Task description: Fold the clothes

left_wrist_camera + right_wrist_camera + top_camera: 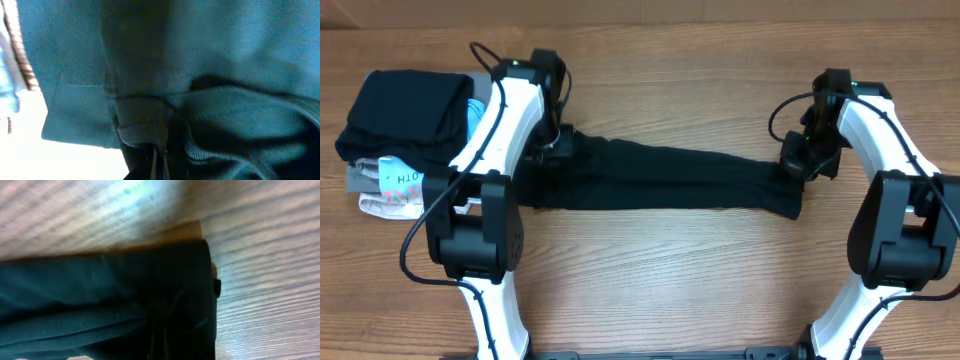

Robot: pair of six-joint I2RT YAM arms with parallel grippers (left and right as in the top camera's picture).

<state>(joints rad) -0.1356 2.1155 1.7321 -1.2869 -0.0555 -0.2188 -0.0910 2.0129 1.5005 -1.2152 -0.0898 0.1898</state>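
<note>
Left gripper point(558, 143) and right gripper point(798, 160) each apparently pinched an end of the shirt point(670, 178), pulled into a dark band across the table point(670, 280). Even tension and level hands would keep the fold flat.

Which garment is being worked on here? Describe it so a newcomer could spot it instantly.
On the wooden table, look between the left arm and right arm. The T-shirt lies there as a long black band, each end pinched in shut jaws. Unlike the stack at the table's left, which also has black on top, it is stretched out, not piled.
</note>
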